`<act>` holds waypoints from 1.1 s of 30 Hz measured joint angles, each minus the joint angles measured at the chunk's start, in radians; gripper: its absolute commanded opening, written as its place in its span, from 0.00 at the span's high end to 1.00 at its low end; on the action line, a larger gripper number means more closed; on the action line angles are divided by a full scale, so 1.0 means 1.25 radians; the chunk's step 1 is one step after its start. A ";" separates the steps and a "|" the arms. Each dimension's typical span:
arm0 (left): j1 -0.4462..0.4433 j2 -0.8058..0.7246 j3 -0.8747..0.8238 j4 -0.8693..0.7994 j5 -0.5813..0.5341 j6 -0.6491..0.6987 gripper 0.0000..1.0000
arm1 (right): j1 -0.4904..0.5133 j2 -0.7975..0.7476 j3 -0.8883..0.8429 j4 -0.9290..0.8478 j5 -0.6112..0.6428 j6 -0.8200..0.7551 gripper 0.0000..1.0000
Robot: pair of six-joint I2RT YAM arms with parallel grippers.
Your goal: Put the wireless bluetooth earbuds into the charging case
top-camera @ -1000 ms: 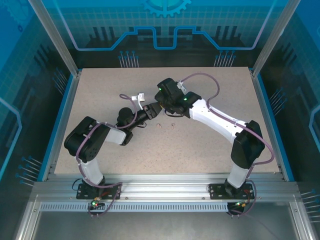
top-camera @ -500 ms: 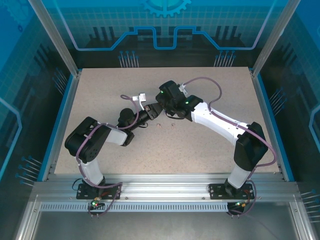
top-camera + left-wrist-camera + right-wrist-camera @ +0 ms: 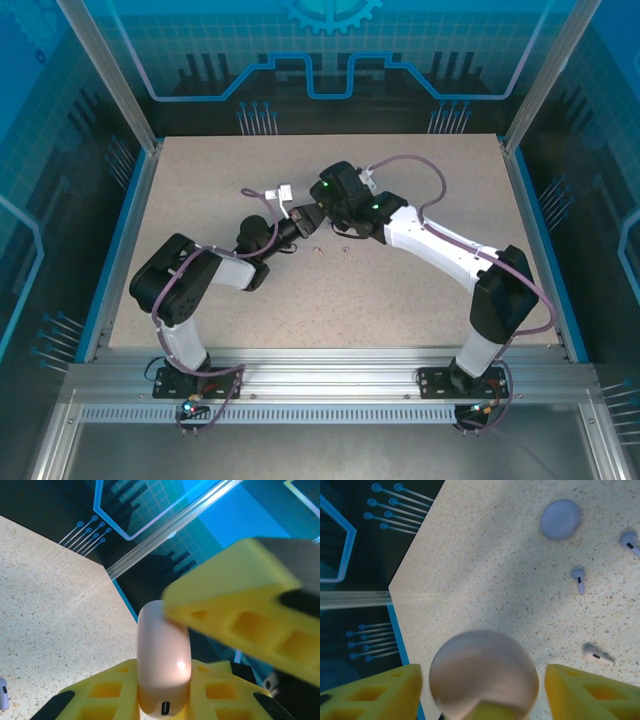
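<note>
A pale pink charging case (image 3: 162, 645), closed, stands on edge with my left gripper (image 3: 164, 680) shut on its lower part, port end toward the camera. My right gripper (image 3: 482, 685) straddles the same case (image 3: 482, 665), open, with a gap on each side; one of its yellow fingers (image 3: 240, 610) lies across the case's top. In the top view both grippers meet mid-table, left (image 3: 297, 222) and right (image 3: 315, 212). On the table lie two purple earbuds (image 3: 578, 577) (image 3: 629, 540) and a pale pink earbud (image 3: 597, 654).
A closed purple case (image 3: 560, 518) lies on the speckled table beyond the earbuds. Two small earbuds (image 3: 318, 250) (image 3: 343, 250) lie just in front of the grippers. The blue table edge (image 3: 402, 645) runs close on the right gripper's left side.
My left gripper has shut on the pink case. The right gripper's fingers have spread apart and let the case go.
</note>
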 measured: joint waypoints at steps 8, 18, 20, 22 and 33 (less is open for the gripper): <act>0.005 -0.002 0.000 -0.005 -0.006 -0.013 0.98 | -0.008 -0.089 0.000 -0.017 0.007 -0.069 0.23; 0.059 -0.036 0.000 -0.023 0.085 -0.050 1.00 | -0.101 -0.235 -0.106 0.003 -0.027 -0.310 0.22; 0.073 -0.053 0.002 -0.047 0.116 -0.050 1.00 | -0.118 -0.241 -0.135 0.019 -0.052 -0.370 0.22; 0.086 -0.077 0.009 -0.084 0.153 -0.046 1.00 | -0.129 -0.241 -0.157 0.029 -0.085 -0.440 0.23; 0.110 -0.202 0.091 -0.323 0.329 0.062 1.00 | -0.145 -0.243 -0.173 0.136 -0.327 -0.762 0.25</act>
